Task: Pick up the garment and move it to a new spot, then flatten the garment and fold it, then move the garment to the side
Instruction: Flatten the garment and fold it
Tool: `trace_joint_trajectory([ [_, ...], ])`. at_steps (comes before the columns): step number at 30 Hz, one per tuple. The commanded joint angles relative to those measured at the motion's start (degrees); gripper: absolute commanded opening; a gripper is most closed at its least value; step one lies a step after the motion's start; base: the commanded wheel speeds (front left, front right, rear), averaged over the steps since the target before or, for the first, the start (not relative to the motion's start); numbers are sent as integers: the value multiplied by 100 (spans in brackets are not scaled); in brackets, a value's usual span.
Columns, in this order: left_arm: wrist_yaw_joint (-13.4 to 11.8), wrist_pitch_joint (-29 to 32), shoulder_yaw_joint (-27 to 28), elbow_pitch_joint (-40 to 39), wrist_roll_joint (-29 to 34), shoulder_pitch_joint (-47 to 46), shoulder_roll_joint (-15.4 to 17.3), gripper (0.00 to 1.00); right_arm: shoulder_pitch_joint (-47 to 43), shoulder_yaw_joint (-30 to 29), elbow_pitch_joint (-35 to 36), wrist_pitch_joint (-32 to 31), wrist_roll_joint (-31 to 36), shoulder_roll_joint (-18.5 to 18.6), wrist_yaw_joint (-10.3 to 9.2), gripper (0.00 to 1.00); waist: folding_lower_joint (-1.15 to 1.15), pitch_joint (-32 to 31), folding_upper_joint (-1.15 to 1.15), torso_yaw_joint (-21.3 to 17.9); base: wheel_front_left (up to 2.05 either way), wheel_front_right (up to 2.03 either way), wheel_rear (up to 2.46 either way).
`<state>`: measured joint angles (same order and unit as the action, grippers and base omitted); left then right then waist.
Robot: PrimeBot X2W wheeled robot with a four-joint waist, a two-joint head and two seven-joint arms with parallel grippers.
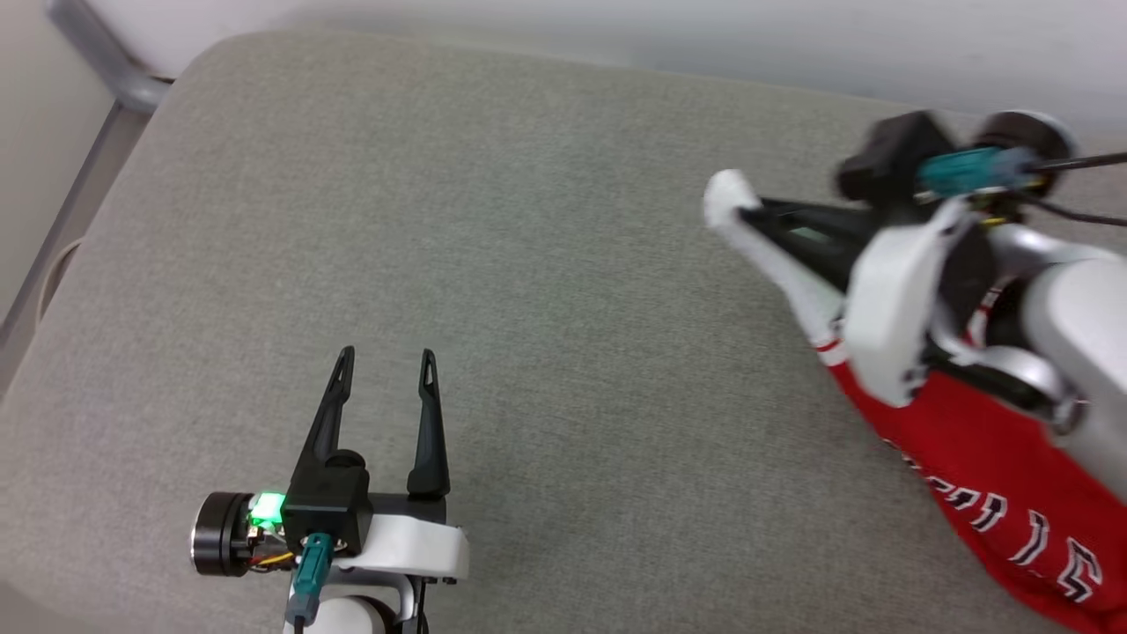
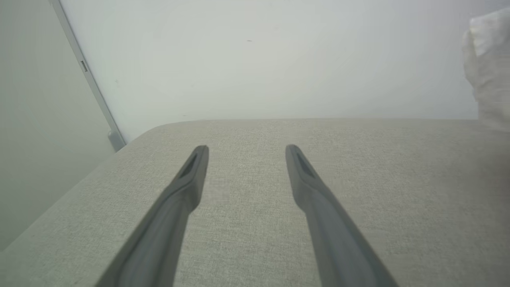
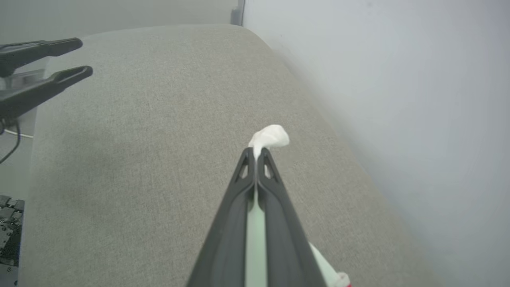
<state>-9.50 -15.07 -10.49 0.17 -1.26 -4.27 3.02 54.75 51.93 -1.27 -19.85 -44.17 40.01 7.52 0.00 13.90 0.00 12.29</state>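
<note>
The garment, a red jersey with black white-outlined lettering and a white sleeve, hangs stretched at the right of the head view. My right gripper is shut on the white sleeve, lifting it off the grey cushion. In the right wrist view the right gripper has its fingers pressed together, with a tuft of white garment poking out past the tips. My left gripper stands open over bare cushion at the lower left, nothing between its fingers. In the left wrist view the left gripper is spread, and white cloth of the garment shows at the far right.
A grey upholstered cushion carries everything; its rounded far edge meets a pale wall. A grey metal rail runs along the left edge. In the right wrist view the left gripper's fingers reach in from the left.
</note>
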Motion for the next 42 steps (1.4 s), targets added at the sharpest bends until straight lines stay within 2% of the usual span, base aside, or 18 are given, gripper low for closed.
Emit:
trace_joint_trajectory([
  [1, 8, -15, -14, -23, -7, -98, 1, 100, 242, 237, 39, -52, -69, -218, -6, 0, 0, 115, 0, 153, 0, 0, 0],
  [7, -68, -15, -119, -45, -83, -206, -11, 100, 920, 1179, -279, -67, -369, -966, -6, 0, 0, 362, 0, 447, 0, 0, 0],
  [13, -181, -15, -288, -78, -214, -350, -15, 100, 1309, 1979, -1112, -204, -676, -1464, -6, 0, 0, 661, 0, 650, 0, 0, 0],
  [19, -305, -15, -419, -98, -349, -514, -16, 100, 975, 2150, -1993, -684, -409, -1666, -5, 0, 0, 913, 0, 745, 0, 0, 0],
  [23, -360, -15, -491, -86, -396, -587, -16, 100, 735, 2154, -2398, -970, -175, -1614, -5, 0, 0, 998, 0, 773, 0, 0, 0],
  [28, -398, -15, -449, -29, -363, -596, -14, 100, 598, 2176, -2595, -845, -186, -1676, -5, 0, 0, 985, 0, 672, 0, 0, 0],
  [29, -391, -15, -437, -15, -351, -583, -15, 100, 647, 2174, -2577, -737, -215, -1710, -5, 18, 0, 959, 0, 636, 0, 0, 0],
  [31, -360, -15, -408, 20, -330, -553, -14, 100, 756, 2158, -2522, -447, -316, -1759, -6, 100, 0, 872, 0, 561, 0, 0, 0],
  [35, -326, -15, -298, 65, -261, -454, -14, 100, 887, 2143, -2261, 310, -434, -1655, -6, 100, 0, 606, 0, 406, 0, 0, 0],
  [42, -215, -15, -11, 79, -133, -142, 51, 100, 578, 1883, -1914, 1693, -543, -970, -6, 100, 0, 45, 0, 27, 0, 0, 0],
])
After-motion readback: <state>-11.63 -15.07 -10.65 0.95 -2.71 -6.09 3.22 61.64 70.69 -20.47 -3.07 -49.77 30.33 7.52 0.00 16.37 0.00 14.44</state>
